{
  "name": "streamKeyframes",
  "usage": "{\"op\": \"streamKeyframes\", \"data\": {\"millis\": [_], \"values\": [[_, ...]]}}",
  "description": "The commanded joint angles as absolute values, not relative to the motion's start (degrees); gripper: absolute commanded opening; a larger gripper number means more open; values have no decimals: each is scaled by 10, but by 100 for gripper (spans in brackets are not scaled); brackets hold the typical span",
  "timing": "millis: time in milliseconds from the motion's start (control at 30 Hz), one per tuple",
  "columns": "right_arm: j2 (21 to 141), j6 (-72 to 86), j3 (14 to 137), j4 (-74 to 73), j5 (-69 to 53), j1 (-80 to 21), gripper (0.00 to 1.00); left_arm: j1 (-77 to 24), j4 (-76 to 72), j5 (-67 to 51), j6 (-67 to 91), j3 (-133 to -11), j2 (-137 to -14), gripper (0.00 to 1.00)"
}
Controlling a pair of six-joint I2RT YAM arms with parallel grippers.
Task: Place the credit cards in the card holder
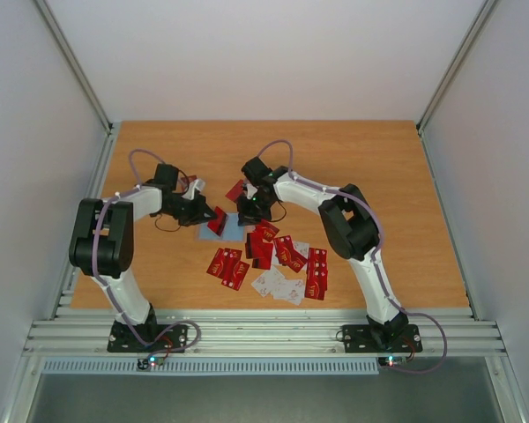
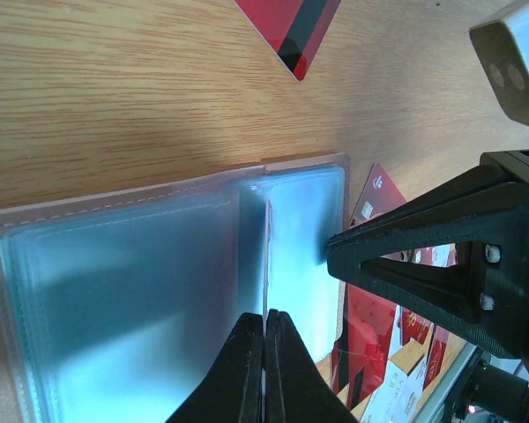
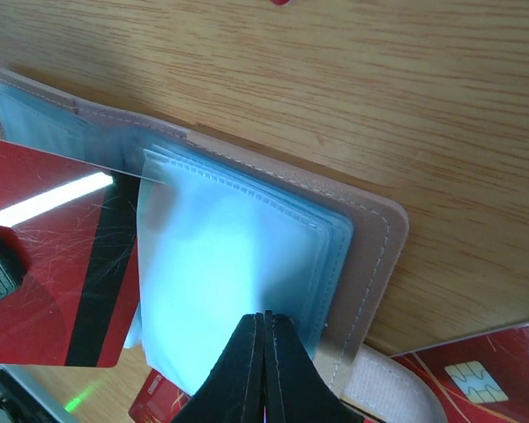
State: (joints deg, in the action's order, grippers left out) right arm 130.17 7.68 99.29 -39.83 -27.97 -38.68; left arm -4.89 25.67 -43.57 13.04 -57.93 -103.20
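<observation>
Because a thin card is hard to slide into a floppy pocket with one gripper alone, the two arms are sharing the job over the card holder (image 1: 233,233), which is lying open on the tabletop (image 1: 379,167) between them. At the holder's left side, the left gripper (image 2: 264,339) is clenching one red card (image 3: 53,264) and tilting it so that a free edge is pointing at the clear sleeve (image 3: 238,264) stack. Judging by the angle, it is aiming to feed the card in rather than lay it flat. At the holder's right side, the right gripper (image 3: 264,344) is pinching a leaf of that stack with its jaws fully together, most likely steadying it so a pocket is gaping and the holder is not skidding. The held card's corner is overlapping the sleeve, though I cannot tell whether it is inside a pocket. Just beyond the holder another card (image 2: 291,26) is lying alone. Nearer the arm bases, to the holder's right, the remaining credit cards (image 1: 278,260) are waiting in a loose heap, some red side up and some white. A black stripe is running across the held card, and a metal chip (image 3: 469,381) and small white marks are showing on the heap's cards, and the word VIP is legible on some of them.
</observation>
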Motion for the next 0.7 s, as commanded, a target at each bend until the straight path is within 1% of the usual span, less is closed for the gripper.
{"op": "streamKeyframes", "data": {"millis": [0, 667], "values": [[1328, 72, 1012, -437, -277, -387, 1, -47, 207, -456, 136, -564, -1042, 0], [1324, 106, 989, -433, -277, -386, 1, -57, 48, -432, 252, -472, -1031, 0]]}}
